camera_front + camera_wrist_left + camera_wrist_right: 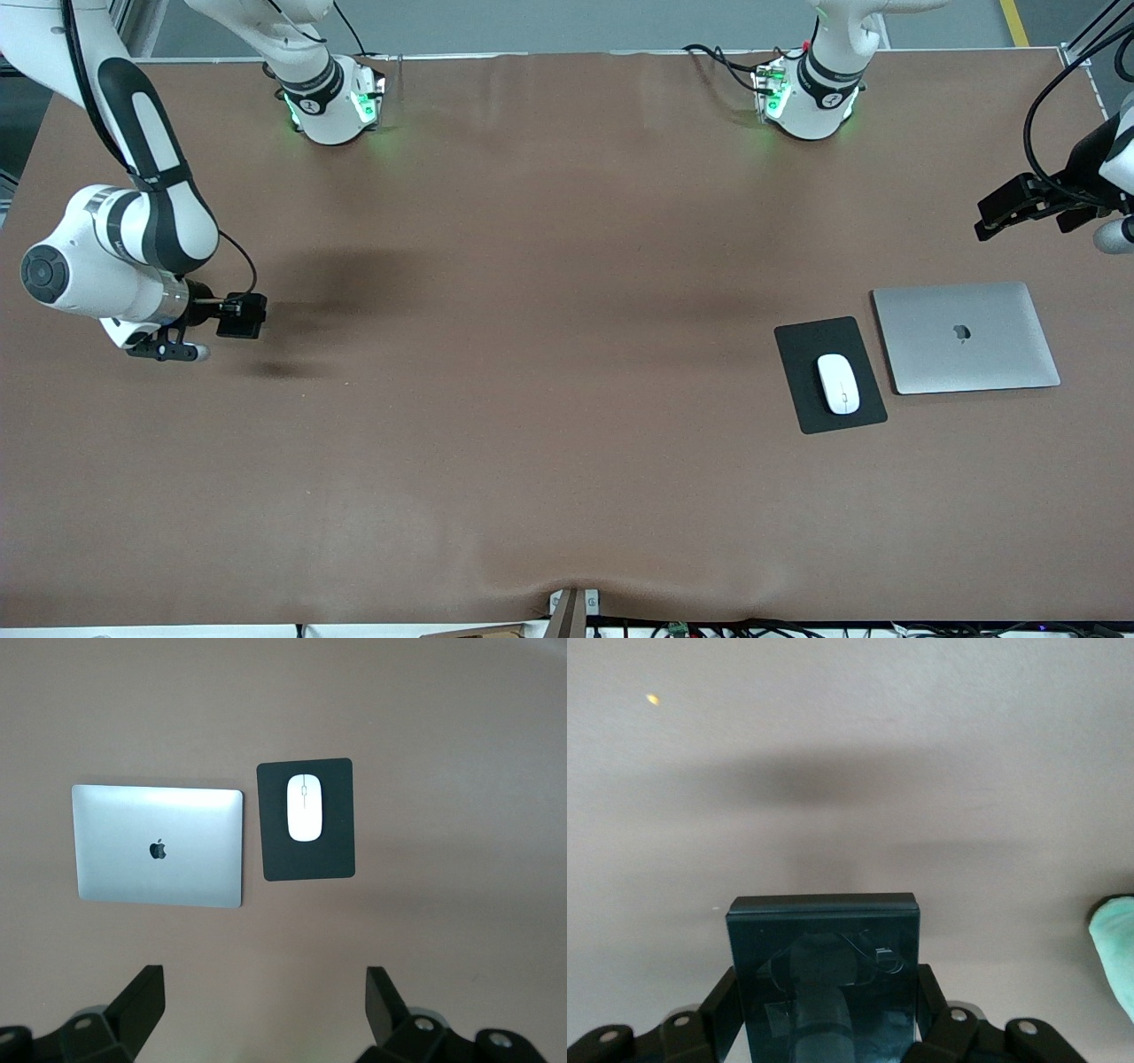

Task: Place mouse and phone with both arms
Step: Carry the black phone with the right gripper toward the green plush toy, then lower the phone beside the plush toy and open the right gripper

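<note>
1. You're holding the phone [241, 315] clamped in the right gripper [232, 319], over bare table [532, 354], well apart from the pad [830, 375].
2. Your left gripper [1019, 206] is hanging wide open and empty above the laptop [966, 337]; the mouse [838, 383] is lying on the pad.

Right end effector [182, 341] clamped, raised; left end effector [266, 1005] spread wide, raised.

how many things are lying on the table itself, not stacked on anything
2: the mouse pad, with the mouse on it, and beside it the closed laptop, both toward the left arm's end. The phone is in the right claw, off the table.
</note>
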Robot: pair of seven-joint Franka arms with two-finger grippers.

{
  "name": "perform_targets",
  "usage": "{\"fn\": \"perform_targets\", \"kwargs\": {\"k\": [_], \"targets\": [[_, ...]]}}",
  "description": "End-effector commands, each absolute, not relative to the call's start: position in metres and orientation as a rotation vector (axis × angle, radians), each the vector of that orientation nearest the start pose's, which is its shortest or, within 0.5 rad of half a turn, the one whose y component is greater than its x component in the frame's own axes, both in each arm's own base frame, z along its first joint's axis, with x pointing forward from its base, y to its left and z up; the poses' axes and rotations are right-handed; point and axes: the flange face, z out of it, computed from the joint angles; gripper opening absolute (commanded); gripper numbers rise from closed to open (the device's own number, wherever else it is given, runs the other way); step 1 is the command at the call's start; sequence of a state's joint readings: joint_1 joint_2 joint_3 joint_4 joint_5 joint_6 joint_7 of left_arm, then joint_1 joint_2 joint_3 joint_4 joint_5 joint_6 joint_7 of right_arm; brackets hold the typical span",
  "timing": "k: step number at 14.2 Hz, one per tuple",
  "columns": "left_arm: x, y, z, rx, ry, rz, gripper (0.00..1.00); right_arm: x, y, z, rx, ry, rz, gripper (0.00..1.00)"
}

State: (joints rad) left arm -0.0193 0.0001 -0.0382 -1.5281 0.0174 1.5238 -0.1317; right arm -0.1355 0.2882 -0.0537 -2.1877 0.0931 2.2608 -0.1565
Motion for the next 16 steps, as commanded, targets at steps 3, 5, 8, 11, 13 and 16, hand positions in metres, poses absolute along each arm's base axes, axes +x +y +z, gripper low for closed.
{"fn": "perform_targets", "kwargs": {"k": [3, 5, 8, 11, 13, 16], "targets": [[0.538, -0.030, 0.647, -3.142, -0.115, 0.008, 1.00, 0.482, -0.094, 0.214, -3.077, 0.114, 0.217, 0.00], [0.538, -0.030, 0.647, -3.142, -0.115, 0.008, 1.00, 0.469, -0.092, 0.201, -3.078, 0.101, 0.237, 0.00], [0.538, -0.031, 0.647, -3.142, -0.113, 0.008, 1.00, 0.461, -0.091, 0.192, -3.089, 0.030, 0.220, 0.00], [0.538, -0.032, 0.648, -3.143, -0.111, 0.005, 1.00, 0.460, -0.091, 0.189, -3.089, -0.003, 0.227, 0.00], [0.537, -0.032, 0.649, -3.144, -0.110, 0.003, 1.00, 0.459, -0.092, 0.184, -3.087, 0.000, 0.237, 0.00], [0.537, -0.032, 0.649, -3.149, -0.110, 0.004, 1.00, 0.456, -0.092, 0.174, -3.082, 0.000, 0.267, 0.00]]}}
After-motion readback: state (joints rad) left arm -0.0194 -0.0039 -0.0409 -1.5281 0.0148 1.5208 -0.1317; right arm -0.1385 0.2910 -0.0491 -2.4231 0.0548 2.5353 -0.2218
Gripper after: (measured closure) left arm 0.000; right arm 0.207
